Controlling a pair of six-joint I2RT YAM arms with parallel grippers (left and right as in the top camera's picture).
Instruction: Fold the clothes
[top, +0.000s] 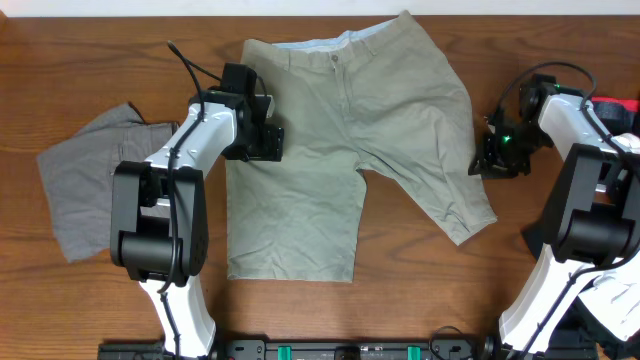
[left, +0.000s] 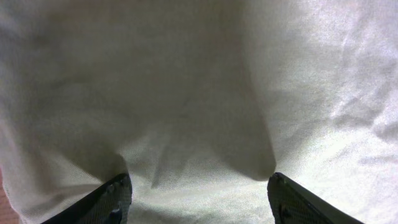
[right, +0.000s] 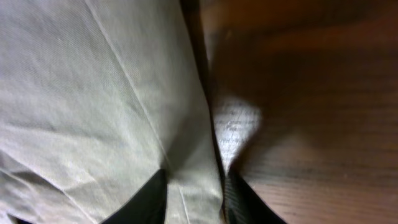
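Khaki shorts (top: 330, 130) lay spread mid-counter (top: 420, 290), with your jaws at either side.
Nearest you, their two leg hems rested flat. Your left jaws stood wide over the cloth at the shorts' 9 o'clock edge, gripping nothing. Your right jaws were narrow, parted around the leg's edge at 3 o'clock. Grey shorts (top: 85, 180) lay rumpled further out at 9 o'clock. Farthest, the pale blue waistband (top: 330, 45) faced 12.

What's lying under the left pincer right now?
Khaki shorts: the left pincer, open, is over their wrinkled cloth near the left edge. The wooden table beneath that spot is covered, so anything under the fabric cannot be seen.
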